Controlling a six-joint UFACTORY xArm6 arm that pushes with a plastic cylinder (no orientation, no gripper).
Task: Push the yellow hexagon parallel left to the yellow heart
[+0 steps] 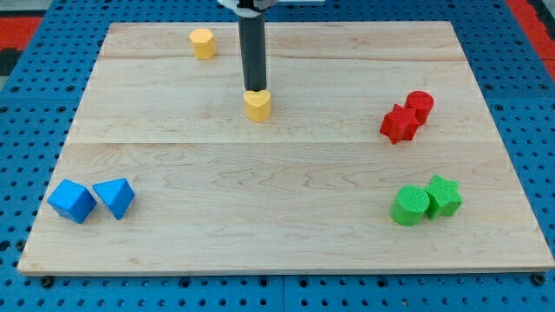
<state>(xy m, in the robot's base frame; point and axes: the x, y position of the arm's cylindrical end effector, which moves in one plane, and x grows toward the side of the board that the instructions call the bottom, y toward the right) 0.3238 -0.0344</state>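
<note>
The yellow hexagon point(203, 42) sits near the view's top, left of centre. The yellow heart point(257, 105) lies lower and to the right of it, near the middle of the board's upper half. My tip point(254, 89) stands at the heart's top edge, touching or almost touching it; the dark rod rises straight up from there. The tip is right of and below the hexagon, well apart from it.
The wooden board point(286, 217) lies on a blue pegboard. A red cylinder point(420, 106) and a red star point(400, 124) sit at the right. A green cylinder point(409, 206) and green star point(443, 197) sit at lower right. A blue cube point(71, 201) and blue triangle point(114, 197) sit at lower left.
</note>
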